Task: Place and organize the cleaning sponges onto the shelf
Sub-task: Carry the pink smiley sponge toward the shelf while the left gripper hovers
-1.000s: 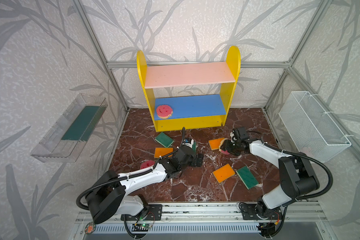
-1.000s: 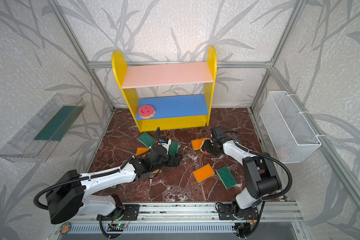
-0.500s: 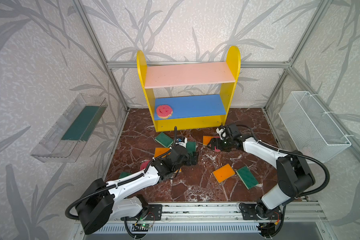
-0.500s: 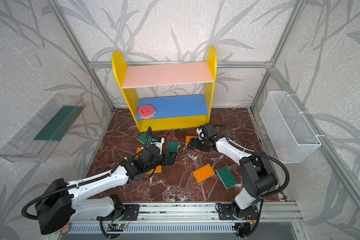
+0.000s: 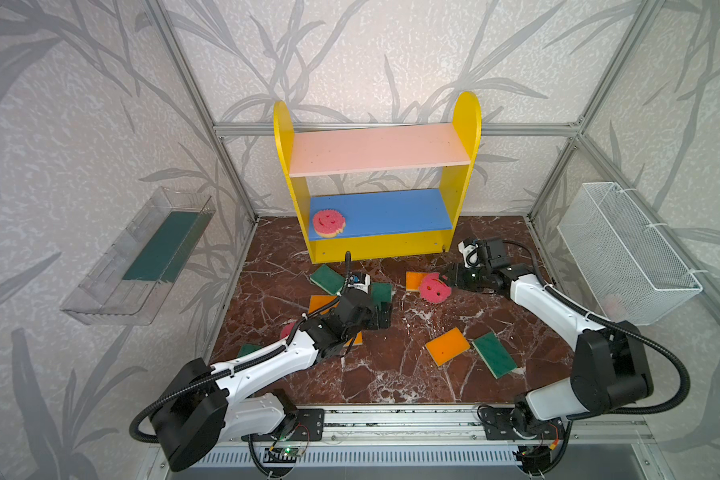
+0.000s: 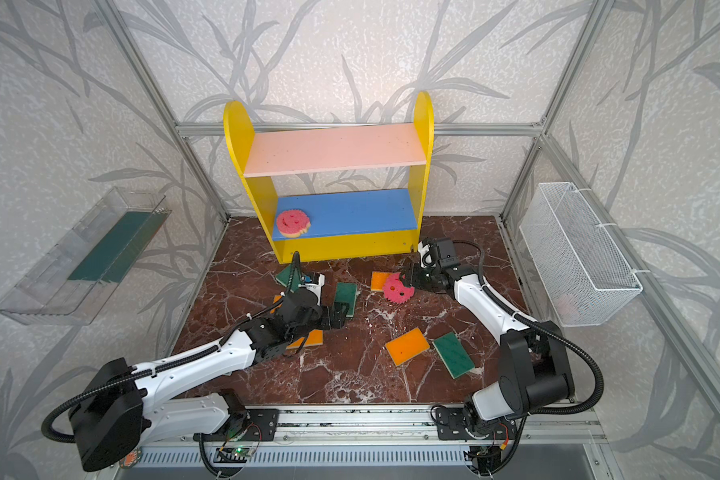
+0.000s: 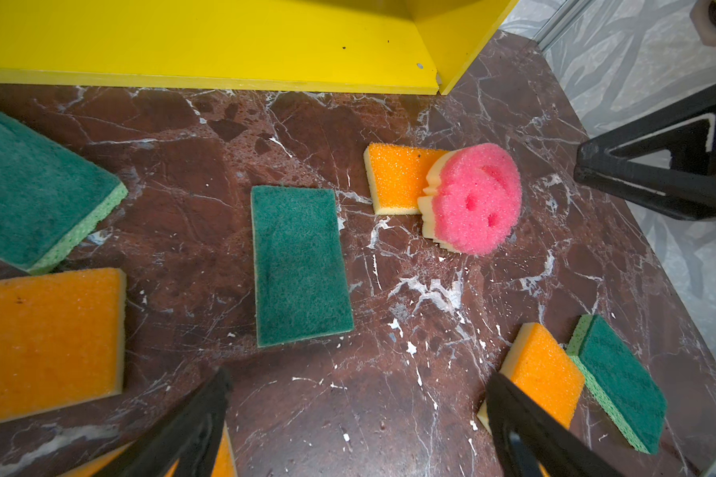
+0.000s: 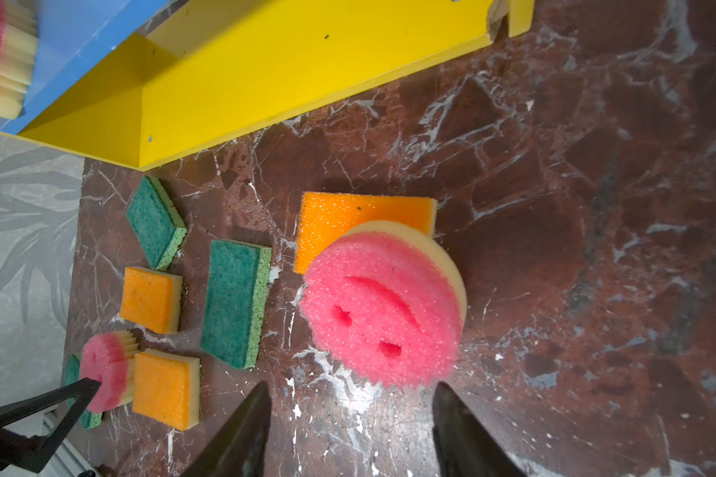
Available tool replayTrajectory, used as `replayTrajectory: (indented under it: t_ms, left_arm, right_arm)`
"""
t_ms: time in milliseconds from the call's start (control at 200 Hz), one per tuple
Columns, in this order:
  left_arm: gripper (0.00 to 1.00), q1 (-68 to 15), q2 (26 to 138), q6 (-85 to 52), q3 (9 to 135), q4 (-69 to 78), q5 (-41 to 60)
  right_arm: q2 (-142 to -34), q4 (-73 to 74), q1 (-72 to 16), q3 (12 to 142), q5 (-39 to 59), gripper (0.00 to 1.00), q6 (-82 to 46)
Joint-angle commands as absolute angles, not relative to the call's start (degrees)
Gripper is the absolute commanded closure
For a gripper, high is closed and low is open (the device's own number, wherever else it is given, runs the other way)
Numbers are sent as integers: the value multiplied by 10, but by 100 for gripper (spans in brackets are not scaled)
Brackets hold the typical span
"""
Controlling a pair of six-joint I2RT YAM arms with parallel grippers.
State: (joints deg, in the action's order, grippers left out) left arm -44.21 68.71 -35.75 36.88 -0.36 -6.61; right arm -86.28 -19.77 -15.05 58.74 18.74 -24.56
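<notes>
The shelf (image 5: 379,248) stands at the back with one pink smiley sponge (image 5: 328,222) on its blue board. A second pink smiley sponge (image 8: 383,309) leans on an orange sponge (image 8: 340,219) on the floor, also seen in both top views (image 5: 433,287) (image 6: 396,289). My right gripper (image 8: 350,396) is open just to the right of it, with nothing between the jaws. My left gripper (image 7: 358,380) is open over bare floor, and a green-topped sponge (image 7: 302,264) lies just ahead of it. Several more orange and green sponges lie scattered on the floor. A third pink sponge (image 5: 287,330) is partly hidden by the left arm.
A clear tray (image 5: 100,299) holding a long dark green strip hangs on the left wall. On the right wall hangs a white wire basket (image 5: 624,249). An orange sponge (image 5: 447,345) and a green one (image 5: 493,353) lie near the right arm.
My right gripper nudged the pink sponge slightly left, then rose and drew back a little. The sponge now rests against the orange one. My left gripper shifted slightly to the left.
</notes>
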Motion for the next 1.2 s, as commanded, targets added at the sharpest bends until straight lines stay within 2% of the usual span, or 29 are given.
replayTrajectory:
  t_ms: [0,265,730,1020,1194]
  left_arm:
    - [2,-434,691,-360,367,-4,-58]
    - [2,-427,725,-365,369,11,-41]
    - [2,-414,752,-362,390,10,-25]
    - [2,-410,753,-359,397,6,-18]
    - [2,-410,741,-359,398,-2,-19]
  right_arm:
    - [-893,-209,-143,597,178,36,-223]
    - [-964,-207,-134,644,163,35,-204]
    - [-1050,-194,-127,685,172,42,-203]
    - [-1049,-186,-127,680,191,62,-210]
    - [-1034,-186,-127,669,192,71,-215]
